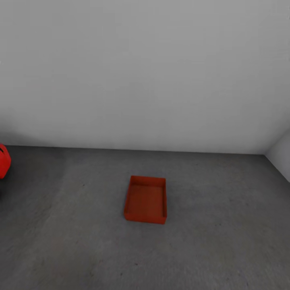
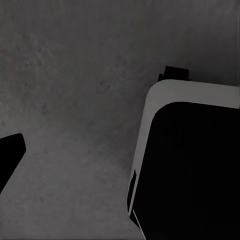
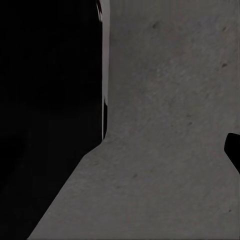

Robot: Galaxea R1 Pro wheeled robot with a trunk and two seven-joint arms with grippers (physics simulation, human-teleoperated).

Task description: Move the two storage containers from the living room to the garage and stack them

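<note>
Sitting open-topped, orange-red container (image 1: pixel 145 200) on concrete floor (image 1: pixel 225 225).

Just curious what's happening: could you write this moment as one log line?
room: garage | storage container: one, upright on concrete floor, empty | red car: at left edge | stack: not yet made

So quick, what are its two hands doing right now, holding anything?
Left gripper: cannot be told; nothing seen in it.
Right gripper: cannot be told either.
One storage container sits alone on the floor.

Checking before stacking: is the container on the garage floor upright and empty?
Upright and empty: the container sits flat on the floor, open top up, bare bottom visible.
</note>
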